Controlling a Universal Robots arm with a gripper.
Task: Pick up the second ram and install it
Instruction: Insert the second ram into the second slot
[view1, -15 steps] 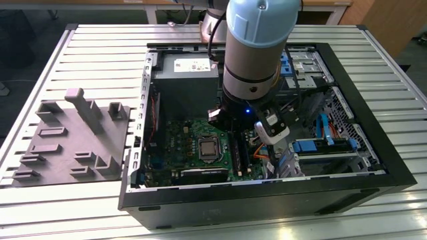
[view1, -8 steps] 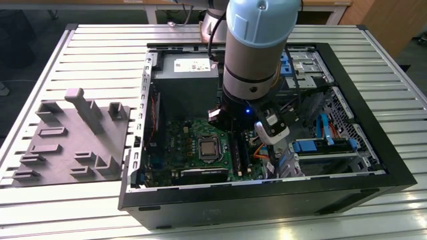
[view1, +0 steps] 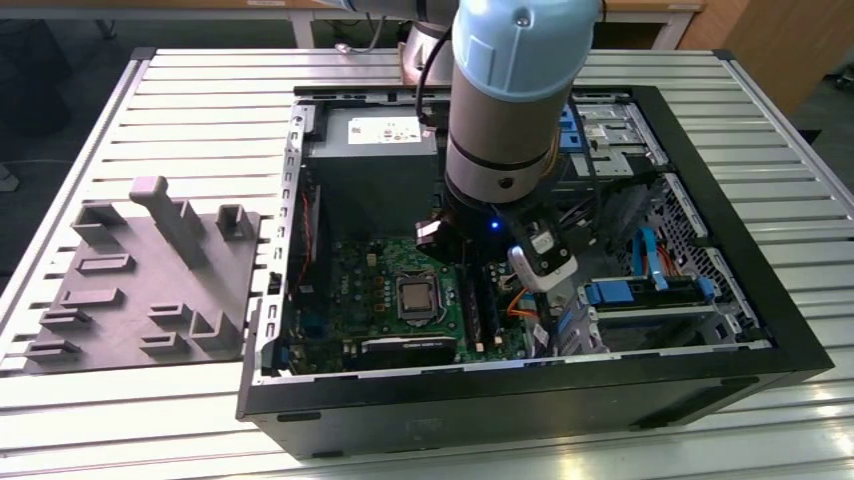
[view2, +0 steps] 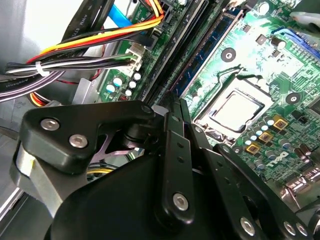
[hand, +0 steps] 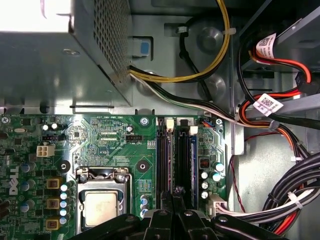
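My gripper hangs low inside the open computer case, directly over the memory slots of the green motherboard. Its black fingers stand pressed close together. The second ram shows as a thin dark strip seen edge-on, running from between the fingertips in line with the slots. Whether it sits down in its slot I cannot tell. In the exterior view the arm's wrist covers the gripper at the motherboard's right side.
The filled processor socket lies beside the slots. Bundles of black, red and yellow cables crowd the other side, and the metal power supply box stands past the board's edge. A grey holder tray sits on the table at the exterior view's left.
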